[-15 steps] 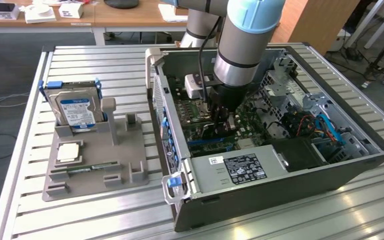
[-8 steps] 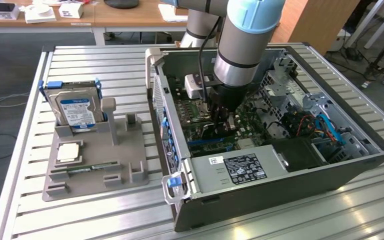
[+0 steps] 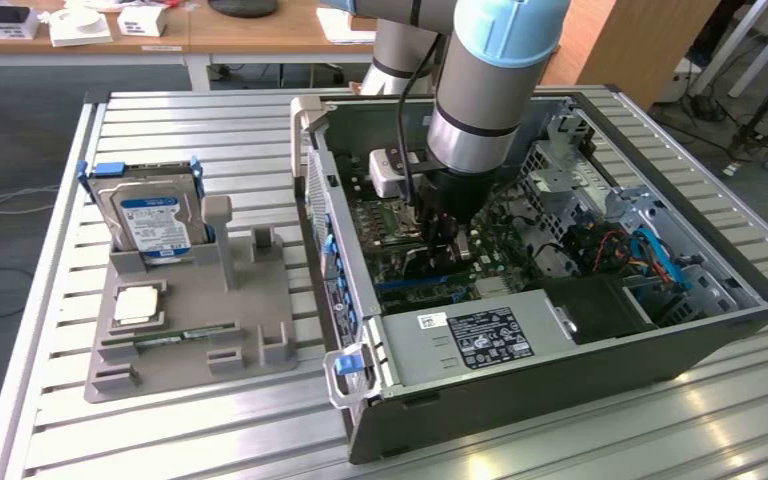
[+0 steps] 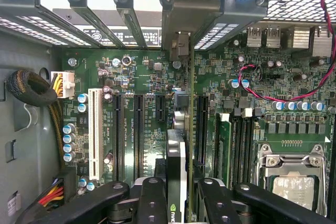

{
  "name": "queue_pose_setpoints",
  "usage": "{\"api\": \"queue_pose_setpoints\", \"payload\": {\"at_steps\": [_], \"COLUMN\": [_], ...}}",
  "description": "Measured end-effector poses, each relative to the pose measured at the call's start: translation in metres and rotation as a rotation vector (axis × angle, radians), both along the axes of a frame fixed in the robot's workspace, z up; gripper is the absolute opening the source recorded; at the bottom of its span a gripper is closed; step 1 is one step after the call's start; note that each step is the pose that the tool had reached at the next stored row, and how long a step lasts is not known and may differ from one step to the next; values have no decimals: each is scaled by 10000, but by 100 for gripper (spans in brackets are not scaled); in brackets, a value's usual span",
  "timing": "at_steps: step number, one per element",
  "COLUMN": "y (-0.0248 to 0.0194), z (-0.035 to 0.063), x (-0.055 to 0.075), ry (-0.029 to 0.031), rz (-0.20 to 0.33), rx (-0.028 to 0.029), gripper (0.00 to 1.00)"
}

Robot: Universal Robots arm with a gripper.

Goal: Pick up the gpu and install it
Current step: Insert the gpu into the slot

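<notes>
Jaws clamp the gpu (image 4: 177, 156) on edge (to meet a slot) above the motherboard (image 4: 131, 77). In the exterior view, the hard drive (image 3: 151, 215) stands at its nine o'clock.

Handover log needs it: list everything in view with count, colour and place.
table: one, silvery slats, under everything.
computer case: one, dark grey, open, on the table.
motherboard: one, green, inside the case.
power supply: one, silver, black label, inside the case.
gpu: one, dark, edge-on over the motherboard slots.
fixture: one, grey, at the exterior view's left of the case.
hard drive: one, silver, upright in the fixture.
RAM stick: one, green, lying on the fixture.
processor: one, silvery, flat on the fixture.
arm: one, grey and light blue, reaching into the case.
gripper: one, black, shut on the gpu.
</notes>
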State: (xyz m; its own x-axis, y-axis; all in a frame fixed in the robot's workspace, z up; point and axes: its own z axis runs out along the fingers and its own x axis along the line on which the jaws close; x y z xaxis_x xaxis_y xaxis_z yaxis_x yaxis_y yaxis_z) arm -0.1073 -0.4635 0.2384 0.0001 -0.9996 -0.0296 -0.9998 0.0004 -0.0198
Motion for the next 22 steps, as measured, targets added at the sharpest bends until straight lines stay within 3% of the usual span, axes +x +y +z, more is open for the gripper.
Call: {"api": "queue_pose_setpoints", "payload": {"at_steps": [22], "y": [0], "z": [-17], "x": [0], "ry": [1], "rz": [0], "rx": [-2], "gripper": [28]}}
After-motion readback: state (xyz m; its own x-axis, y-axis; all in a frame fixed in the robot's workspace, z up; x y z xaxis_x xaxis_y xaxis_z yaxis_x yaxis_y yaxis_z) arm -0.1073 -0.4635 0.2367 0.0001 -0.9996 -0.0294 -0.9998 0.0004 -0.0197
